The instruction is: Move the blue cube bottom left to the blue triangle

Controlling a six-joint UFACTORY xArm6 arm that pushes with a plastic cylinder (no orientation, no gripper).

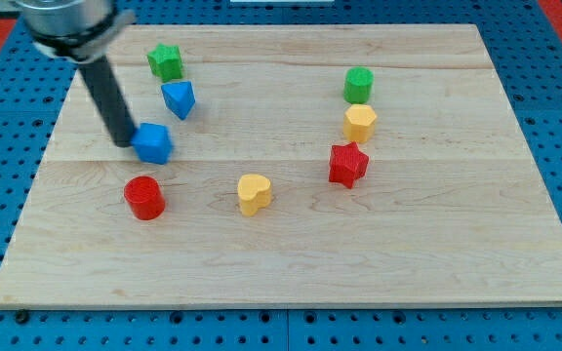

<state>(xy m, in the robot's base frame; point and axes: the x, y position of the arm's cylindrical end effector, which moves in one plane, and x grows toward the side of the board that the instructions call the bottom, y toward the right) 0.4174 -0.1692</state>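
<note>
The blue cube (152, 143) lies on the wooden board (437, 244) at the view's left. The blue triangle (179, 98) lies just above it and slightly to the right, with a small gap between them. My tip (125, 142) is at the cube's left side, touching or nearly touching it. The dark rod slants up to the view's top left.
A green star (165, 61) lies above the blue triangle. A red cylinder (144, 197) lies below the cube. A yellow heart (254, 193) sits in the middle. At the right are a green cylinder (359, 85), a yellow hexagon (360, 123) and a red star (347, 164).
</note>
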